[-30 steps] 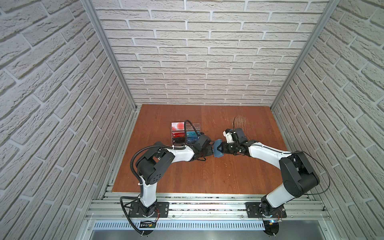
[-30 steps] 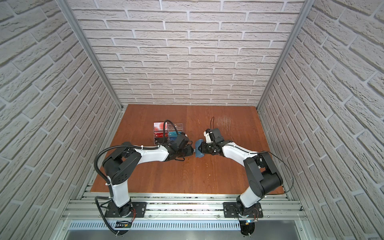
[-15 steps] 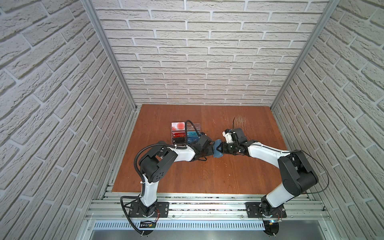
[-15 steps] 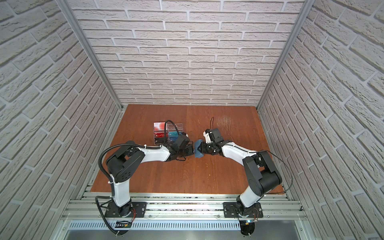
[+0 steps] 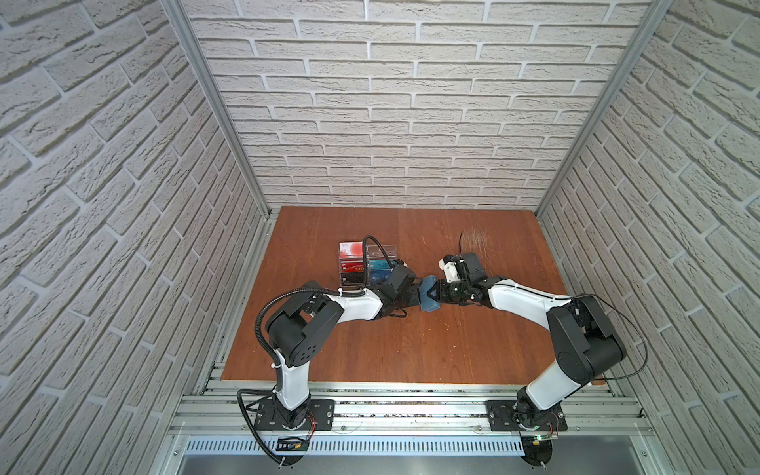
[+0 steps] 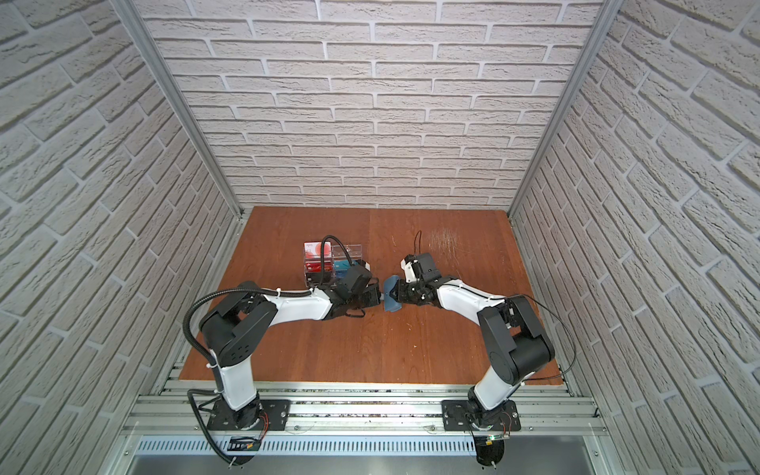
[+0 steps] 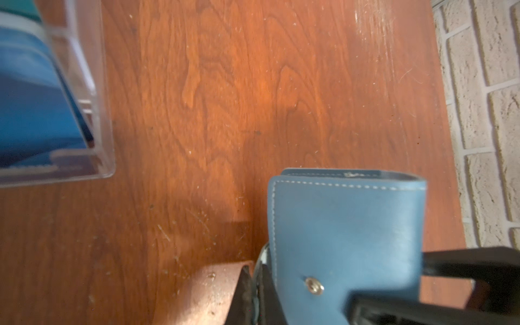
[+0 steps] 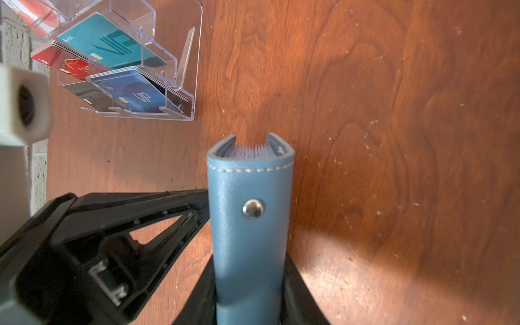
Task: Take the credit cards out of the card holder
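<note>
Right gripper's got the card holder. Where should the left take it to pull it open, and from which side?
The thin cover edge beside the snap, approached from the side opposite the right gripper. That gripper clamps the card holder across its thickness, so the cover edge faces the left arm unobstructed. The left gripper looks shut there.

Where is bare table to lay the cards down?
The widest bare patch of table lies between both arms and the front edge. Another runs behind the right gripper to the back wall. Crowded: the middle, where both grippers hold the card holder, and the rack behind the left gripper.
</note>
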You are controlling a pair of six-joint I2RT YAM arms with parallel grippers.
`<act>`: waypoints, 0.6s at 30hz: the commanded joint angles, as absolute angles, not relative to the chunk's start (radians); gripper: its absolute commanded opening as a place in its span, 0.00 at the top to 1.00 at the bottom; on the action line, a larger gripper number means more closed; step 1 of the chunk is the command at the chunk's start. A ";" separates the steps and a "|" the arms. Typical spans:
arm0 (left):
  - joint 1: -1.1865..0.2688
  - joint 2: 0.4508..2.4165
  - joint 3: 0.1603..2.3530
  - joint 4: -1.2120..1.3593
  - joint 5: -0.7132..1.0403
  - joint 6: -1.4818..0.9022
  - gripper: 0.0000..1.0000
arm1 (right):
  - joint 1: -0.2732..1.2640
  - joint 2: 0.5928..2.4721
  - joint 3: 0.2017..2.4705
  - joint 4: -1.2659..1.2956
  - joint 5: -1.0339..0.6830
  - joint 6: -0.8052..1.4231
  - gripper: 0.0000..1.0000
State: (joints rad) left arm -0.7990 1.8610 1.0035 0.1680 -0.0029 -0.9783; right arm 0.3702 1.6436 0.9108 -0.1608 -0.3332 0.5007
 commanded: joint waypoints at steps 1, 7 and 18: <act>-0.791 1.838 0.961 0.194 -0.015 -0.975 1.00 | 0.368 1.661 0.940 -0.173 -0.296 0.491 0.69; -0.791 1.824 0.939 0.197 -0.015 -0.980 1.00 | 0.368 1.681 0.957 -0.208 -0.262 0.480 0.56; -0.792 1.809 0.925 0.190 -0.020 -0.976 1.00 | 0.368 1.683 0.971 -0.248 -0.218 0.463 0.40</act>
